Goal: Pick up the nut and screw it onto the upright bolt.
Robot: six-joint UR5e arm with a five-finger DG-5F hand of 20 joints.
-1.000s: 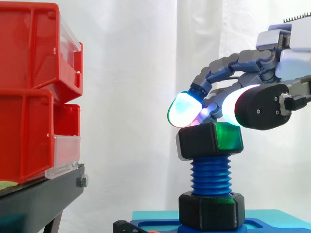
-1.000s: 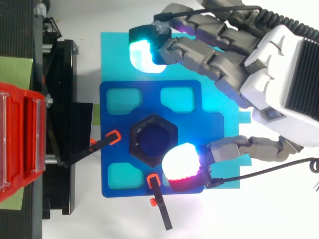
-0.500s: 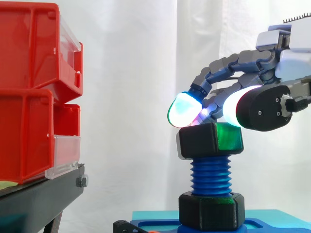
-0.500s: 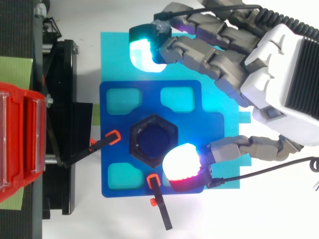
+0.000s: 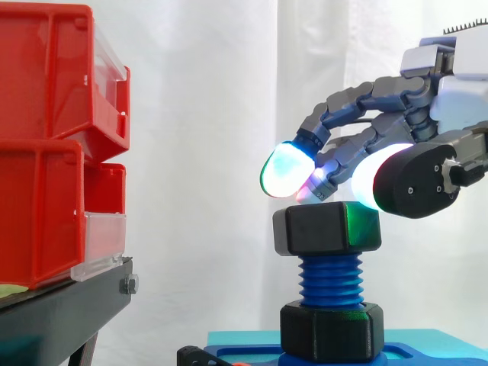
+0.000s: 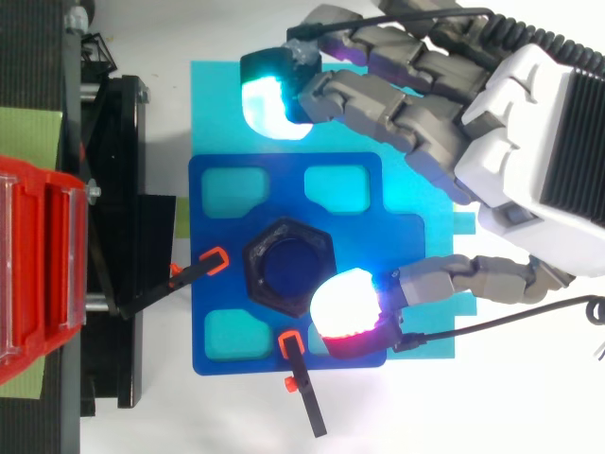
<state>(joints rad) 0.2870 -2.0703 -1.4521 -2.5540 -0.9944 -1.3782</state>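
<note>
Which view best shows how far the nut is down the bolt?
Side view: the black nut sits at the top of the blue bolt, bare thread showing beneath it. The top view looks down on the nut's hexagon with the bolt's blue end in its bore, so height is lost.

hand | in from right | fingers bent, spread wide from thumb

a white curtain hangs behind red bins on a black stand.
</note>
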